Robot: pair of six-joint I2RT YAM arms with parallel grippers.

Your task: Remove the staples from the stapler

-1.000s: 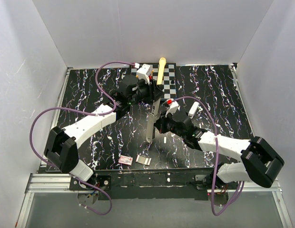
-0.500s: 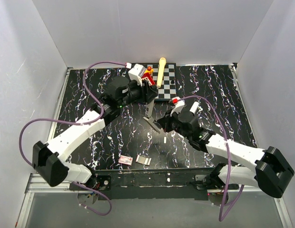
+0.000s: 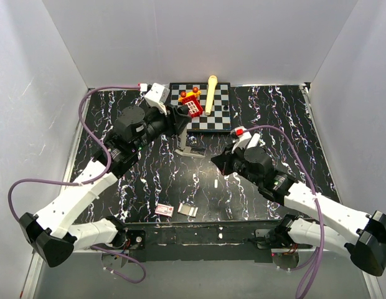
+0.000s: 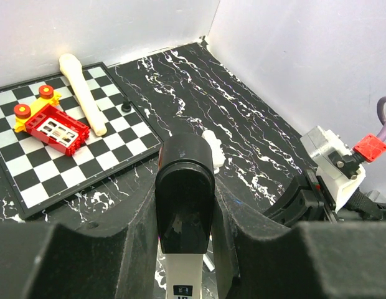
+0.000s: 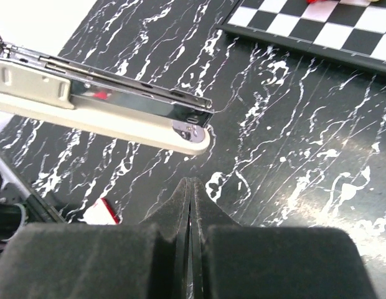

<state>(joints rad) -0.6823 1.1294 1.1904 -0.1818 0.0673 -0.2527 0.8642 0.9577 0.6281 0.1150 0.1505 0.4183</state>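
The left gripper [image 4: 185,215] grasps the stapler [image 5: 106,109] by one end, the right gripper [image 5: 188,193] is clenched empty, so a push could twist the stapler loose

The stapler [image 5: 112,106] is running off the right wrist view — rear unseen. The left hand [image 4: 183,208] is covering its flanks.

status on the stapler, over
left gripper shut on stapler. right gripper shut, empty, just short of the stapler's tip. nothing between them.
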